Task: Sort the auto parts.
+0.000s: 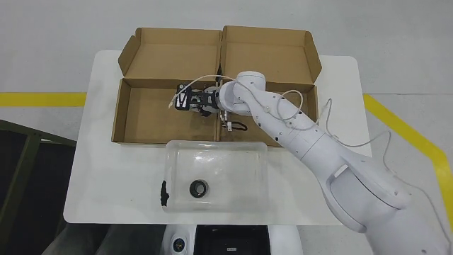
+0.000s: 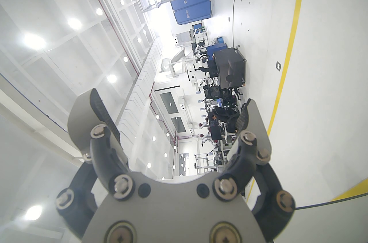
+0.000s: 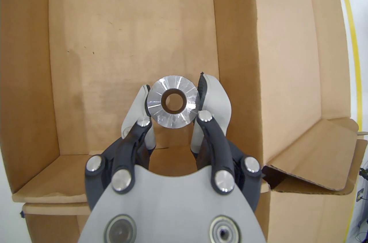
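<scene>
- Noted right gripper (image 3: 174, 95) over the left cardboard box (image 1: 145, 117), jaws narrowed onto a silver ring (image 3: 173, 82) and pinching its rim on two opposite sides.
- Placed ring above the box floor, near the wall shared with the second box (image 1: 283, 57); gap to floor large.
- Recorded left gripper (image 2: 172, 105) spread wide, nothing between the fingers, aimed away from the table.
- Seen in clear bin (image 1: 237, 157) at table front: one black ring (image 1: 199, 188), unsorted.
- Risk: edge-only grip on smooth metal; may slip or pivot under a jolt.
- Risk: if released from height, likely to bounce or roll on edge; better lowered first.
- Risk: if lowered here, finger close to shared wall; may snag cardboard on opening.
</scene>
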### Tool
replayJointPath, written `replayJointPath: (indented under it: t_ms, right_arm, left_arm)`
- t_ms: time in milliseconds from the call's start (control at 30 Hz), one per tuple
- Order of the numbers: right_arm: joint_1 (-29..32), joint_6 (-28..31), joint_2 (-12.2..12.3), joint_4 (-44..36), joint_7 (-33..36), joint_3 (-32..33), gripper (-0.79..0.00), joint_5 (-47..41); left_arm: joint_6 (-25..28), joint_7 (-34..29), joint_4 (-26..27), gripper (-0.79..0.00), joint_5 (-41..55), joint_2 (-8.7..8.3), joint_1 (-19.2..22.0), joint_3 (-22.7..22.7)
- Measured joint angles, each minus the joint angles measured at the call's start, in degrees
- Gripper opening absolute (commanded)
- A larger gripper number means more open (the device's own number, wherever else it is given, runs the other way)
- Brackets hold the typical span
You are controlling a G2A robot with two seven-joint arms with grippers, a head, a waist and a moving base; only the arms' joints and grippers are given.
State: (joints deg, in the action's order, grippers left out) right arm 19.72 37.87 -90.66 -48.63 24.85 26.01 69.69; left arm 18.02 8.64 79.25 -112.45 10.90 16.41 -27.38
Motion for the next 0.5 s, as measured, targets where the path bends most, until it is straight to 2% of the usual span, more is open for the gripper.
replayJointPath:
  t_ms: [267, 400, 500]
  right_arm:
    - [-0.7, 0.7, -1.6, 2.5, 0.0, -0.7, -0.576, 1.6]
    - [-0.9, 1.1, -2.3, 3.5, 0.2, -1.0, -0.465, 2.4]
    - [-0.8, 0.9, -2.7, 4.2, 0.0, -1.1, -0.465, 3.0]
  left_arm:
    - [0.0, 0.0, 0.0, 0.000, 0.0, 0.00, 0.0, 0.0]
    - [0.0, 0.0, 0.0, 0.000, 0.0, 0.00, 0.0, 0.0]
    - [0.0, 0.0, 0.0, 0.000, 0.0, 0.00, 0.0, 0.0]
